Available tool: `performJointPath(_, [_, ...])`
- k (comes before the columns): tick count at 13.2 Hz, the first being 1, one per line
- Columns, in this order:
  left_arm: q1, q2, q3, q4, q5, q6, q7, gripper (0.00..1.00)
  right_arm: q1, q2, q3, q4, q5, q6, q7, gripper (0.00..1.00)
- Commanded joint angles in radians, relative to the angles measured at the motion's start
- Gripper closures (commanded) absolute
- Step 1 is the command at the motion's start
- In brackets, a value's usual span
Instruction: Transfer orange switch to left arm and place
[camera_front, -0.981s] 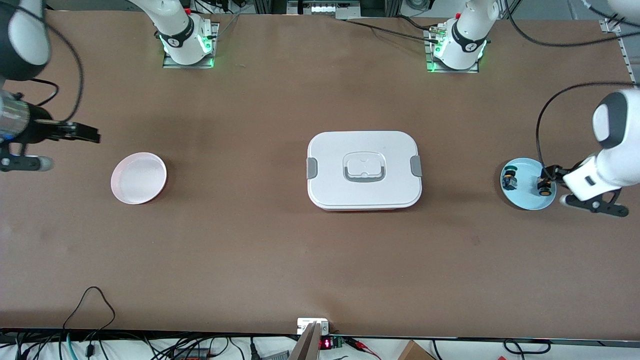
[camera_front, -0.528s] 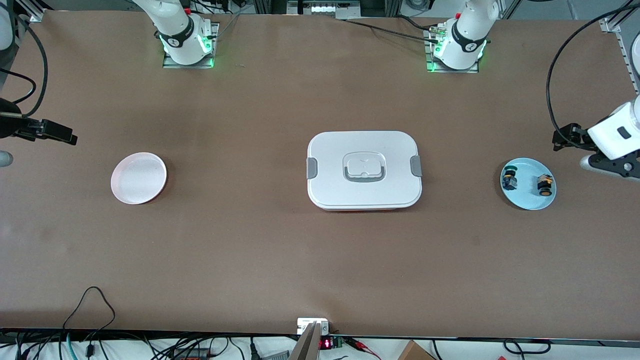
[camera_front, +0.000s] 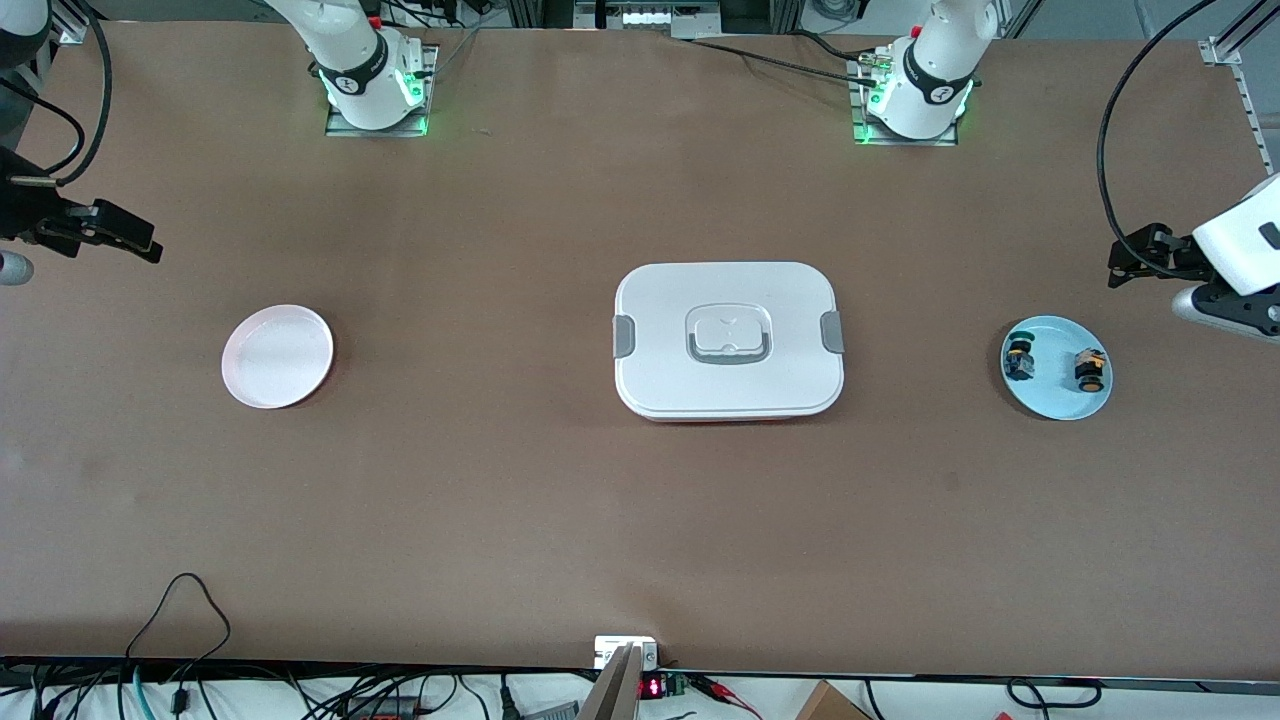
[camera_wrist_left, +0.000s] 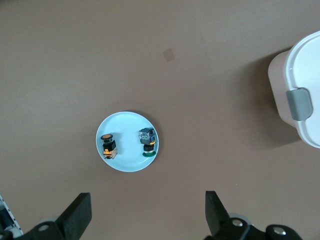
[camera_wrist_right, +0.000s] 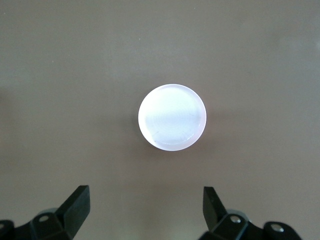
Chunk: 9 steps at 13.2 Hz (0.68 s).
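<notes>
The orange switch (camera_front: 1090, 370) (camera_wrist_left: 108, 145) stands on a blue plate (camera_front: 1056, 395) (camera_wrist_left: 127, 125) at the left arm's end of the table. My left gripper (camera_front: 1122, 264) (camera_wrist_left: 147, 202) hangs open and empty over bare table beside that plate, apart from the switch. The white box (camera_front: 728, 340) (camera_wrist_left: 305, 95) sits lidded at mid-table. My right gripper (camera_front: 146, 245) (camera_wrist_right: 146, 197) is open and empty too, high over bare table near the pink plate (camera_front: 277, 356) (camera_wrist_right: 172, 117) at the right arm's end.
A black switch with a green top (camera_front: 1019, 360) (camera_wrist_left: 146, 143) shares the blue plate with the orange one. The pink plate holds nothing. Cables trail along the table edge nearest the front camera.
The left gripper has lifted off the blue plate, where it was at the orange switch, and now hangs beside it. The right gripper has drawn back toward its end of the table.
</notes>
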Motion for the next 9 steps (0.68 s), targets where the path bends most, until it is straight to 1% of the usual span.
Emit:
performJointPath(1, [-0.135,-0.022,0.122,0.022,-0.03,-0.023,0.021,0.0,-0.011,-0.021,0.018,-0.007,-0.009,-0.022,-0.013,0.0])
performJointPath(2, [-0.175,-0.046,0.153,0.003,-0.036,-0.024,0.009,0.0,0.0,-0.021,0.022,-0.006,-0.011,-0.024,-0.013,0.0])
performJointPath(3, [-0.183,-0.073,0.159,-0.024,-0.063,-0.024,-0.026,0.0,0.001,-0.021,0.023,0.001,-0.011,-0.024,-0.013,0.0])
performJointPath(6, [-0.188,-0.155,0.163,-0.147,-0.088,-0.02,-0.238,0.0,0.001,-0.02,0.023,0.001,-0.006,-0.027,-0.014,0.0])
performJointPath(7, [-0.2,-0.183,0.179,-0.179,-0.111,-0.015,-0.279,0.0,0.003,-0.02,0.023,0.002,-0.006,-0.027,-0.014,0.0])
performJointPath(8, [-0.227,-0.201,0.228,-0.202,-0.146,-0.005,-0.286,0.0,0.012,-0.02,0.024,0.002,-0.009,-0.025,-0.013,0.0])
performJointPath(9, [-0.273,-0.203,0.285,-0.21,-0.157,0.0,-0.286,0.0,0.024,-0.012,0.024,0.011,-0.011,-0.025,-0.009,0.0])
